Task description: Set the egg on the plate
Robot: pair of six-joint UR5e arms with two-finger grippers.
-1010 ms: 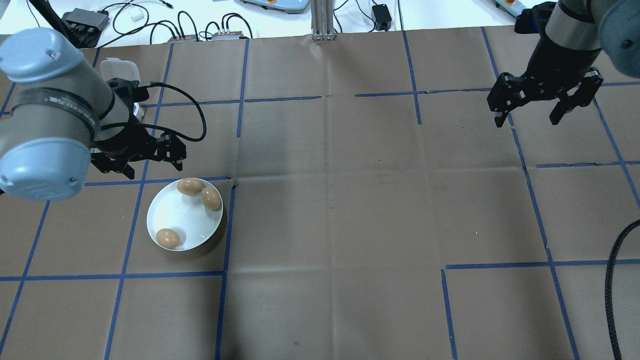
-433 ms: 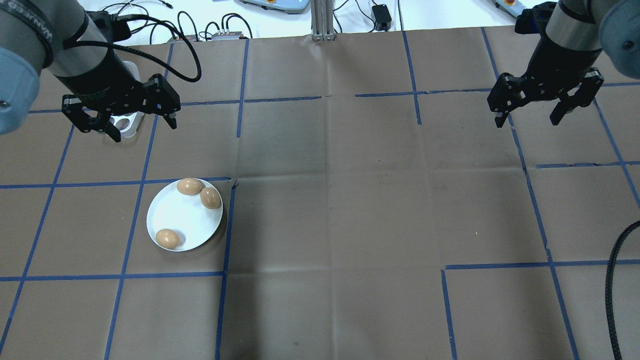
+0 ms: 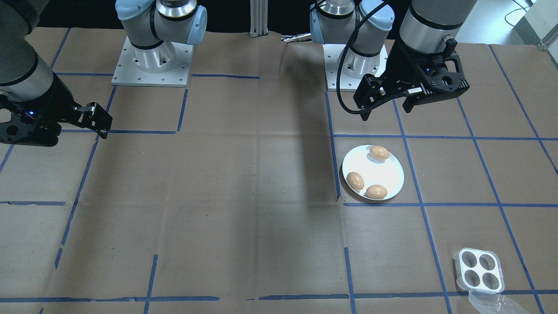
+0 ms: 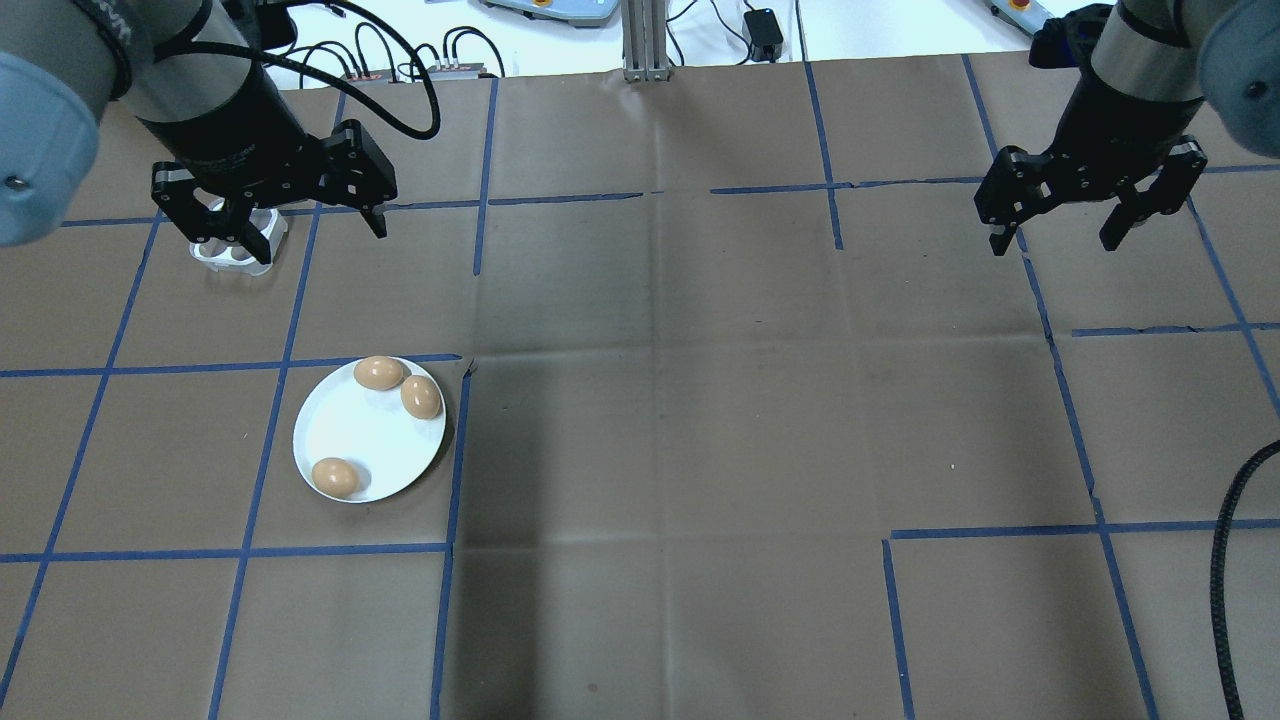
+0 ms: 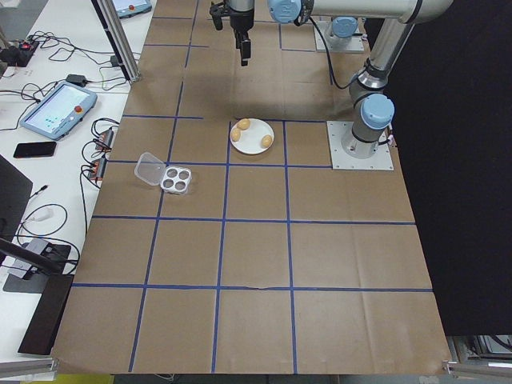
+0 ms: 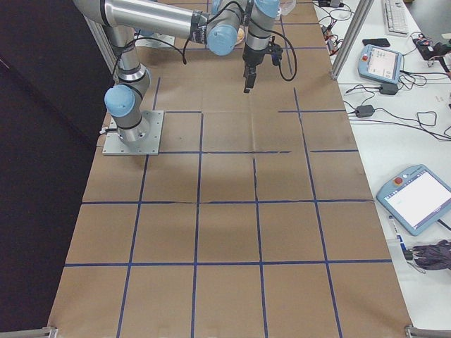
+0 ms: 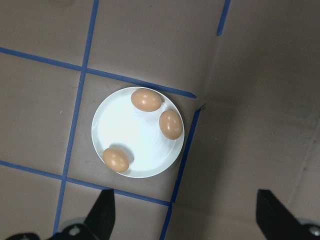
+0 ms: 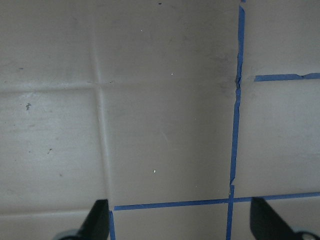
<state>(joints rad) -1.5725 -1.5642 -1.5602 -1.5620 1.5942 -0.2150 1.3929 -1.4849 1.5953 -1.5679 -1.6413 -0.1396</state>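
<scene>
On the brown papered table (image 4: 700, 400), three eggs (image 4: 335, 477) are sitting on the plate (image 4: 355, 425); both the left gripper (image 4: 272, 215) and the right gripper (image 4: 1085, 205) are hanging with jaws apart and empty, the egg tray (image 3: 478, 270) has none left, so the job looks finished.

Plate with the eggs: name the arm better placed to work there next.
Left. Its open left claw hangs just beyond the plate, on the same side of the table, and its wrist camera frames the plate. The right claw, also open, is far across the table.
</scene>
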